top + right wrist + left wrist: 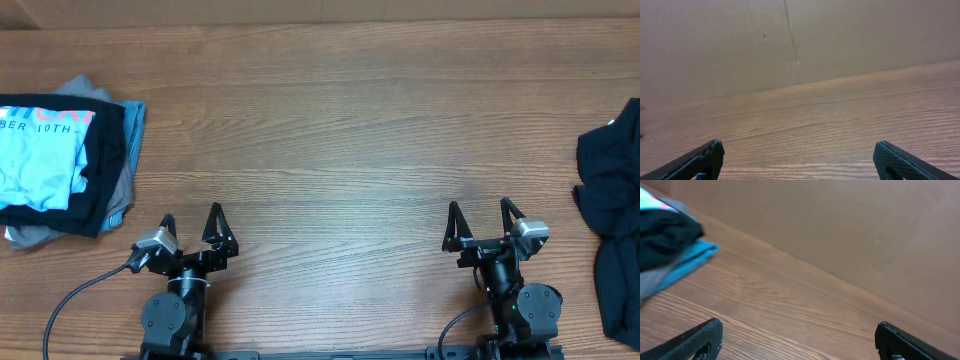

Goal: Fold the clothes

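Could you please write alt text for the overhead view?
The left gripper and right gripper, both open, sit at the near edge of a wooden table; a stack of folded shirts lies far left, crumpled dark clothes far right.

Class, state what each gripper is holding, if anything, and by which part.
Nothing. The left gripper and right gripper are both open and empty.

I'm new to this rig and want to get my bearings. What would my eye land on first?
First, the pile of shirts at the left edge of the wooden table, with a light sky-blue one bearing lettering on top. Next, the crumpled dark garment at the right edge. Along the near edge, the left gripper and right gripper stand open, holding nothing.
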